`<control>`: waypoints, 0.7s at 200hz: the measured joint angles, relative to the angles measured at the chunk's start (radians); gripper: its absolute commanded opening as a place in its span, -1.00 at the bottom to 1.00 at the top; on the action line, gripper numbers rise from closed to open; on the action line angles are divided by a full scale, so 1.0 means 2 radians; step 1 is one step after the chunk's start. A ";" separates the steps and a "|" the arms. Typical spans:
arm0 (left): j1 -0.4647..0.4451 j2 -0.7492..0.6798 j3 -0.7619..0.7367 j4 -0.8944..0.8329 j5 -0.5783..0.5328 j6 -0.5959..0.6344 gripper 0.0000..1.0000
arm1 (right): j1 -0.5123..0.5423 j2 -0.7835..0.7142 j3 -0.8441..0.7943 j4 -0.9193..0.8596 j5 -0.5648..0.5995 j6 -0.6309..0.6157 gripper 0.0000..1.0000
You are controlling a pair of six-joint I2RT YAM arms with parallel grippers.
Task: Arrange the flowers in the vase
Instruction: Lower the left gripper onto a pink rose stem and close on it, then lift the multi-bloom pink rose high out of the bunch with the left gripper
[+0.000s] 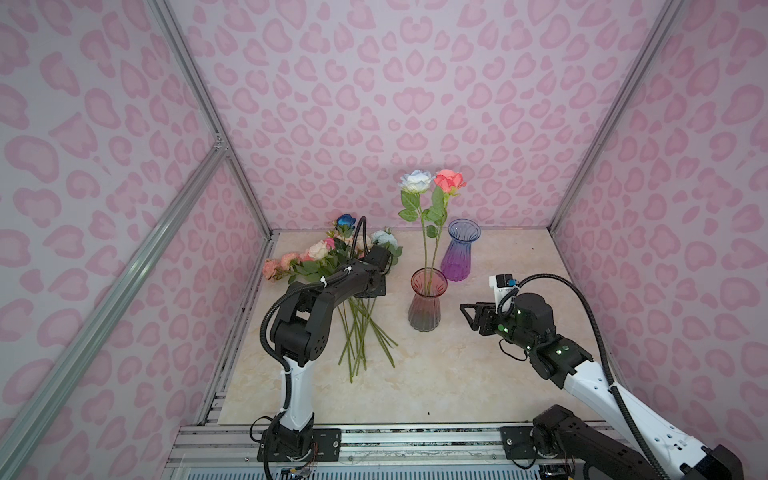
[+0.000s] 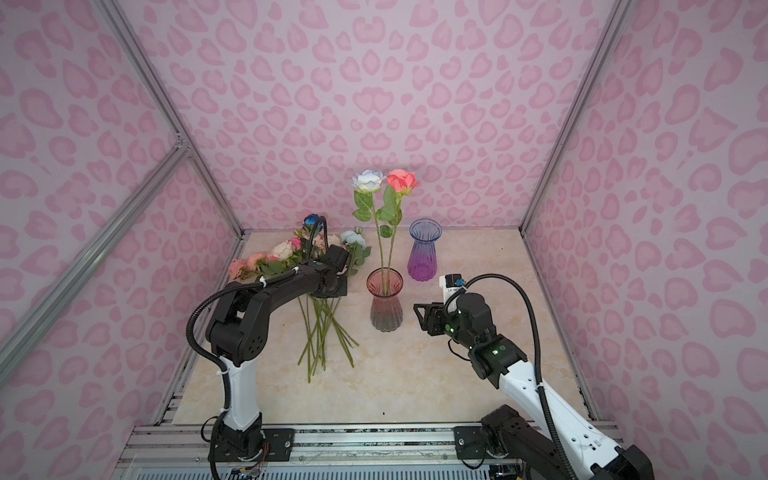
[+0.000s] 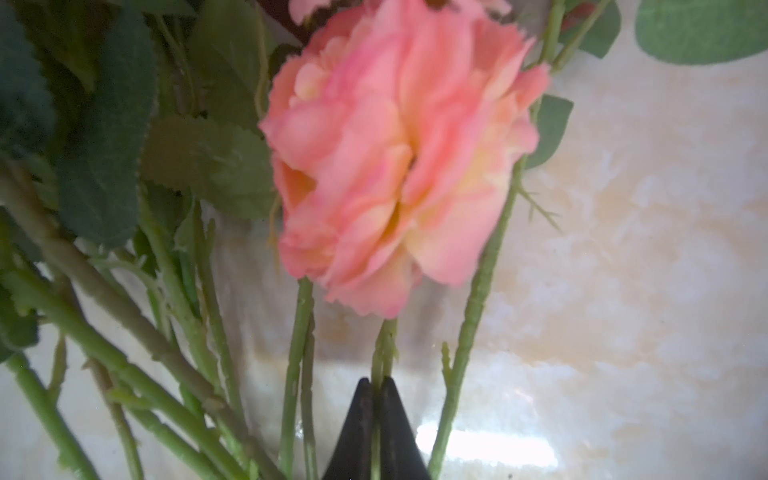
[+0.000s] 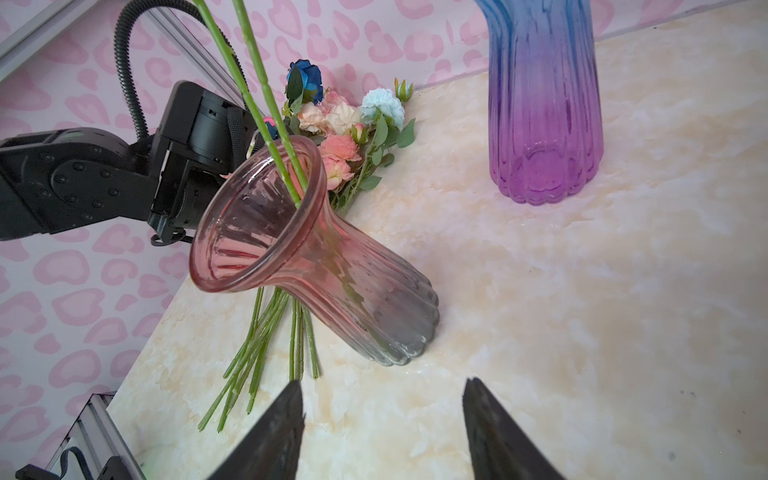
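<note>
- Many loose flowers (image 1: 328, 257) lie heaped at far left on the marble table (image 1: 457, 382), with their stems pointing near.
- The left gripper (image 3: 376, 388), low over the heap, has its jaws pinched together on one thin stem (image 3: 384, 345) just below a pink carnation (image 3: 399, 158), probably to lift it alone.
- At centre, an upright pink-to-grey vase (image 1: 428, 307) holds a white-blue rose (image 1: 415, 180) and a coral rose (image 1: 449, 179).
- Farther right, a purple vase (image 1: 459, 253) stands empty.
- The right gripper (image 4: 383, 386) hovers just right of the pink-to-grey vase, jaws apart and empty.
</note>
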 measured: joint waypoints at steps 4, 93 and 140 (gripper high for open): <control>0.000 0.001 0.001 0.000 0.000 0.000 -0.67 | 0.000 0.000 0.000 0.000 0.000 0.000 0.26; 0.000 0.013 0.009 -0.005 0.007 0.014 -0.94 | -0.001 -0.001 0.004 0.000 0.000 0.000 0.27; -0.001 -0.076 0.009 -0.005 0.040 0.022 -0.94 | -0.002 -0.004 0.004 0.000 0.000 0.000 0.27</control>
